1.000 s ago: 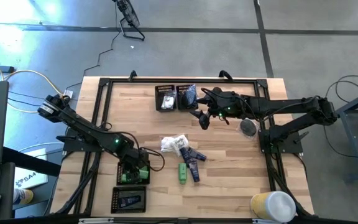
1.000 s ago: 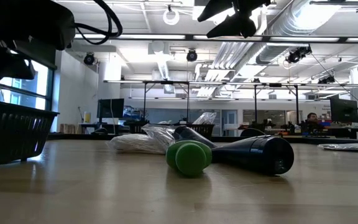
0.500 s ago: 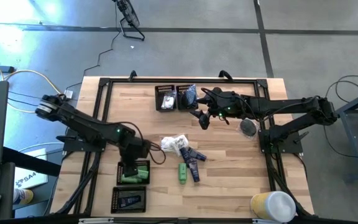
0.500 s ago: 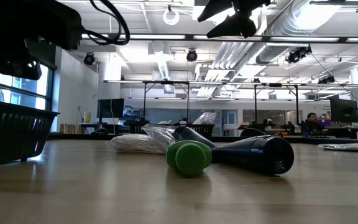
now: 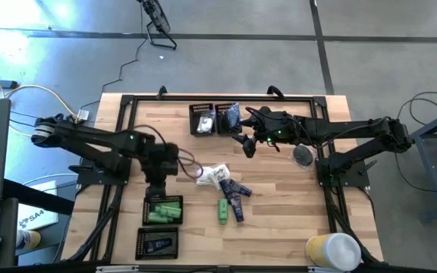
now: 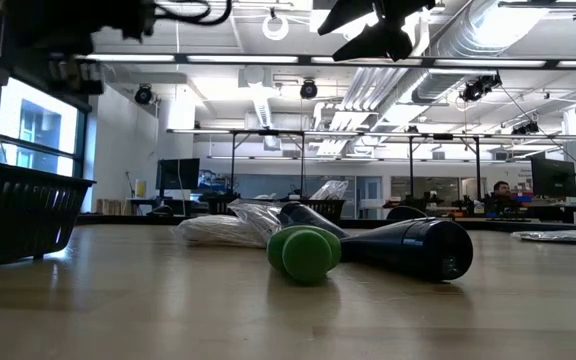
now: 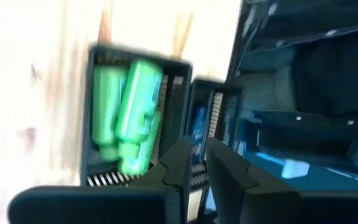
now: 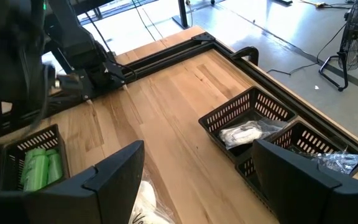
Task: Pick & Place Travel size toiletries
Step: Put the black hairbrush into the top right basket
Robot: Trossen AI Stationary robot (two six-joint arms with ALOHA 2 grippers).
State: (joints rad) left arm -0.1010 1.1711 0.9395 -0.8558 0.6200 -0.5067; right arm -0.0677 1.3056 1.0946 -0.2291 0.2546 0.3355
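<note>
**Four trays, a loose pile mid-worktop**

At the near edge, one tray (image 5: 158, 243) holds a navy tube (image 5: 158, 244); just behind it, another tray (image 5: 162, 210) holds green tubes (image 5: 163, 212). In the middle of the worktop (image 5: 279, 212) lie a green tube (image 5: 223, 210), navy tubes (image 5: 236, 199) and white packets (image 5: 212, 176). The left tool (image 7: 194, 165) hovers nearby, nearly clenched and empty. Farthest, two trays hold a white packet (image 5: 205, 121) and a bagged piece (image 5: 229, 115); the right tool (image 5: 247, 144) gapes empty.
</note>
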